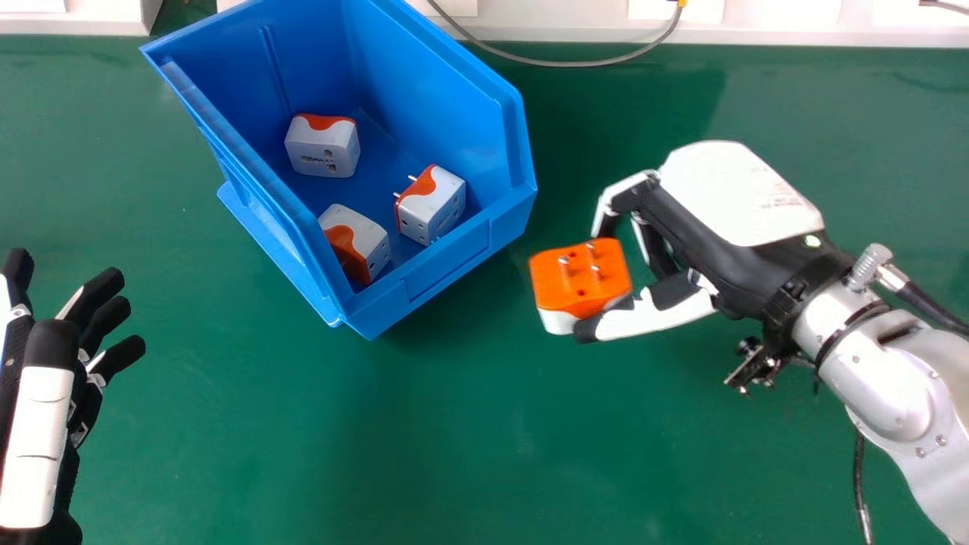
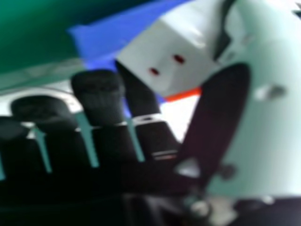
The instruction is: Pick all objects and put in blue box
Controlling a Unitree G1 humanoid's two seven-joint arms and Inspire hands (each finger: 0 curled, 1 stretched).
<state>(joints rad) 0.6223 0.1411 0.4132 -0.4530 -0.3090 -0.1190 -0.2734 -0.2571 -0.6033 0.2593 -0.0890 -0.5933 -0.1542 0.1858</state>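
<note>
In the head view my right hand (image 1: 727, 219) is to the right of the blue box (image 1: 439, 291), pinching an orange and white adapter (image 1: 579, 280) above the green table, its orange pronged face up. The right hand view has the held adapter (image 2: 164, 61) between the thumb and fingers of my right hand (image 2: 218, 117), with part of the blue box (image 2: 103, 40) beyond. Inside the box lie three white and orange adapters: one at the back (image 1: 324, 147), one at the right (image 1: 430, 206), one at the front (image 1: 356, 244). My left hand (image 1: 45, 424) stands open at the left edge.
A grey cable (image 1: 575, 63) loops along the table's far side, in front of a white ledge (image 1: 560, 26). The green table (image 1: 454, 454) stretches in front of the box and between the two hands. A black cable (image 1: 859, 484) hangs beneath the right forearm.
</note>
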